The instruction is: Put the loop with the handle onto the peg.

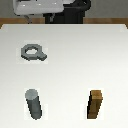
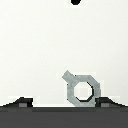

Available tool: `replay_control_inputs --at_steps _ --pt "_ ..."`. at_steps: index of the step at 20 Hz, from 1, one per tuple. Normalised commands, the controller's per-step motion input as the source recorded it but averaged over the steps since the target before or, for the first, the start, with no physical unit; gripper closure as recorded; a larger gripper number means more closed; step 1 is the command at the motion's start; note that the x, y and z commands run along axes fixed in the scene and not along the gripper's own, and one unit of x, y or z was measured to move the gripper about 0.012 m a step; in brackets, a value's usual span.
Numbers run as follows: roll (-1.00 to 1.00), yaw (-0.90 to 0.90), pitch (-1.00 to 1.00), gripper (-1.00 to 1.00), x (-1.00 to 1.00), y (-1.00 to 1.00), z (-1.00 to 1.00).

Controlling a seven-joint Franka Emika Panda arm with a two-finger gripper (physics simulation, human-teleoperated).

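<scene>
In the exterior view, the nearest items are the peg (image 1: 34,103) and a brown block (image 1: 96,104), both upright on the white table (image 1: 75,60). The peg stands toward the exterior view's left, the block toward the exterior view's right, well apart. Farther back, toward the exterior view's left, the loop with the handle (image 1: 33,52) lies flat on the table, its tab pointing toward the exterior view's right. The loop is well apart from the peg and not on it. At the far edge of the table, part of the robot (image 1: 40,7) is visible in white and black; it is cut off by the frame, and the gripper cannot be identified there.

The wrist view shows the gripper (image 2: 62,103) as two dark fingertips (image 2: 21,103) spread wide apart. The loop (image 2: 81,90) lies on the table between them, nearer one fingertip, touching neither. Nothing is held. The loop's lower rim is cut off by a dark band. A small dark spot (image 2: 75,2) at the frame edge is the end of the peg. The block appears only in the exterior view.
</scene>
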Motion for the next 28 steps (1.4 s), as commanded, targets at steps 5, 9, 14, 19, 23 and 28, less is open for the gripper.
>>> replay_control_inputs --at_steps 5,9,14,19,23,28 --pt "0.00 0.54 0.00 -1.00 0.00 0.00 0.00" --pt "0.00 0.92 0.00 -1.00 0.00 0.00 0.00" --pt "0.00 0.42 0.00 -1.00 0.00 0.00 0.00" --pt "0.00 0.00 0.00 -1.00 0.00 -0.40 0.00" --pt "0.00 0.00 0.00 -1.00 0.25 -0.25 0.00" --pt "0.00 0.00 0.00 -1.00 0.20 0.00 0.00"
